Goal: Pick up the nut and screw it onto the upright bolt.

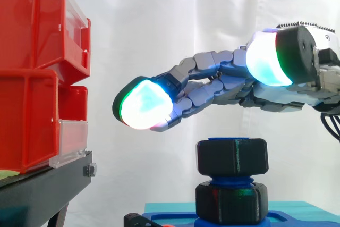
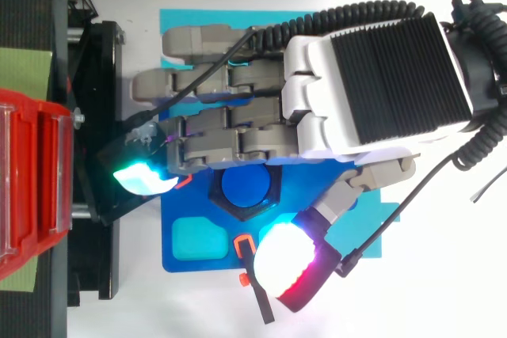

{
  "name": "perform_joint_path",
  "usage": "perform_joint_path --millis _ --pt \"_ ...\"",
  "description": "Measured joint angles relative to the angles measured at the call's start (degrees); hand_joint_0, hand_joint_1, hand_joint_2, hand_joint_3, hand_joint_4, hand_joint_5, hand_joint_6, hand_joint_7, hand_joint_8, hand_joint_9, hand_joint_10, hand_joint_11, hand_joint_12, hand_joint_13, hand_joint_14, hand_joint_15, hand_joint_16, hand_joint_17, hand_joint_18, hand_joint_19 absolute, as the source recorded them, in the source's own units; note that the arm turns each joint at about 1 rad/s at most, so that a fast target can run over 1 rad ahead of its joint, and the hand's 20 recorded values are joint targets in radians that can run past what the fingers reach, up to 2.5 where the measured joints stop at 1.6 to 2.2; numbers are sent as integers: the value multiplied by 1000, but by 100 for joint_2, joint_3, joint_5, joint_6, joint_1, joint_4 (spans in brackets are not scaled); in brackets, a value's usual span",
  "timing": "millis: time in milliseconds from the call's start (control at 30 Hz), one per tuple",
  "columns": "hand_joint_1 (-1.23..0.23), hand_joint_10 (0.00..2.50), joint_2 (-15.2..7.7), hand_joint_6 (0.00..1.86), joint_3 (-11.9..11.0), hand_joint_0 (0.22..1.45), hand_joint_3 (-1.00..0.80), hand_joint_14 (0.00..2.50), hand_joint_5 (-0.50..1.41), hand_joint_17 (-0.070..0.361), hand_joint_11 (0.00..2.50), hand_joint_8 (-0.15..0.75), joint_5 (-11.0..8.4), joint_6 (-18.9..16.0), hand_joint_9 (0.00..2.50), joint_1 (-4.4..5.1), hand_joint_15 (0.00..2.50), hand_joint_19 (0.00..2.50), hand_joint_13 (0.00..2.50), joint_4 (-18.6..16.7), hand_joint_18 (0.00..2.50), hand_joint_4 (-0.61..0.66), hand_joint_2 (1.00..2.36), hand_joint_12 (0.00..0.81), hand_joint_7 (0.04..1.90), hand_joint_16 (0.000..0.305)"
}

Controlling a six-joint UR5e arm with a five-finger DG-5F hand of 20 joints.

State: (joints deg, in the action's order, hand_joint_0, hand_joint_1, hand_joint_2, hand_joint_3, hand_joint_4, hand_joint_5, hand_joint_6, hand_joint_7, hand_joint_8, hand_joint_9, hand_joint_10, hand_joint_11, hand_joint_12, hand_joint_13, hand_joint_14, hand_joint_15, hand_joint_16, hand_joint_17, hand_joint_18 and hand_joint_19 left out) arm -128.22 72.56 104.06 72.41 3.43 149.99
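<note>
Two black nuts (image 1: 232,157) stacked on one blue bolt (image 2: 245,186), one robot hand (image 1: 218,86) above, fingers spread, empty.

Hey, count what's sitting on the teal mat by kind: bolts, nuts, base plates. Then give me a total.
blue bolt: 1
black hex nuts: 2, one above the other on the bolt
blue base plate: 1
Total: 4
</note>
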Motion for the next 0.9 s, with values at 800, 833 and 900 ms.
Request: perform_joint_path --millis 800,833,900 --pt "-176 0 4 503 202 476 -500 0 -119 66 0 254 1 -8 369 -46 0 0 377 22 0 324 1000 293 1067 29" --pt "-177 0 5 503 203 479 -500 0 -110 64 0 254 1 -11 382 -51 0 0 386 13 0 318 1000 291 1112 29" --pt "-178 0 5 503 204 482 -500 0 -97 63 0 256 1 -14 397 -63 0 0 401 -2 0 303 1000 285 1161 28"
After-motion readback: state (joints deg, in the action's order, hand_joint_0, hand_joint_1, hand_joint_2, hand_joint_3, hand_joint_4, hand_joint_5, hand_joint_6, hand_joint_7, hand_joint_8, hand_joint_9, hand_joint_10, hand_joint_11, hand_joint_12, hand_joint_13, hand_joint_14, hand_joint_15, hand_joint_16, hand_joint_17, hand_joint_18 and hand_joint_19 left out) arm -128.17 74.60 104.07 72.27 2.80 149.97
